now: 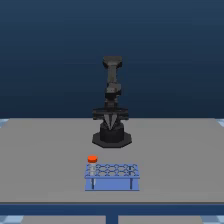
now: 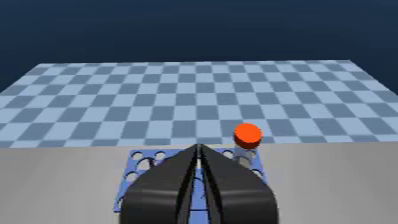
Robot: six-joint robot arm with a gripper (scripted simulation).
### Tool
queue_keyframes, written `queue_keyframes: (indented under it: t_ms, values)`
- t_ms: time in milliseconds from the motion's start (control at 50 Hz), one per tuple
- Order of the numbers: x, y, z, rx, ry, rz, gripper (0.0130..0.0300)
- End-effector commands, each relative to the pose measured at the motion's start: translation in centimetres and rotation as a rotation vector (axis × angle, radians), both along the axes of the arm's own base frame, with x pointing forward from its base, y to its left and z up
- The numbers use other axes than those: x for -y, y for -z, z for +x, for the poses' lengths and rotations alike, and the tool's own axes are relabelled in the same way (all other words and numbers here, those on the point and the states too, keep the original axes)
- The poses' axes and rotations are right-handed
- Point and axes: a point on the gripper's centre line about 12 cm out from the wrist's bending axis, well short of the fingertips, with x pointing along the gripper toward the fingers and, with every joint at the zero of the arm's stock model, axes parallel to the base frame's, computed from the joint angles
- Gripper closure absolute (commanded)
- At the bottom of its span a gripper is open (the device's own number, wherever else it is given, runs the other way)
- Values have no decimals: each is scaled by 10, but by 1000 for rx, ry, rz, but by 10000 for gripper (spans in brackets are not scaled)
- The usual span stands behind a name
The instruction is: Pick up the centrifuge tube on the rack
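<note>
The gripper (image 2: 199, 148) had its two dark fingers (image 2: 169, 185) pressed together to a single point, with nothing between them. In the exterior view the gripper (image 1: 110, 121) hung above the grey table (image 1: 45, 155), close in front of the arm's black base (image 1: 112, 138).

The rack (image 1: 112, 177) lay on the table beyond the gripper's tip, apart from it. From the wrist view the closed tip pointed over the rack (image 2: 142, 162), with the holes showing on either side of the fingers.

The tube (image 2: 246, 137) stood upright in a corner hole of the rack, well out in front of the tip and untouched. Its orange cap (image 1: 92, 159) rose above the rack's top.
</note>
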Motion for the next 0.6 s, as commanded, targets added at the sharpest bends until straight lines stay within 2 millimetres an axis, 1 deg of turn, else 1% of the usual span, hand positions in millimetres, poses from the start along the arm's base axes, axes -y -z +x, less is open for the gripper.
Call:
queue_keyframes:
  t_ms: [20, 600]
  values:
    - [0, 0, 0, 0, 0, 0, 130]
    - [0, 0, 0, -1, 0, 0, 130]
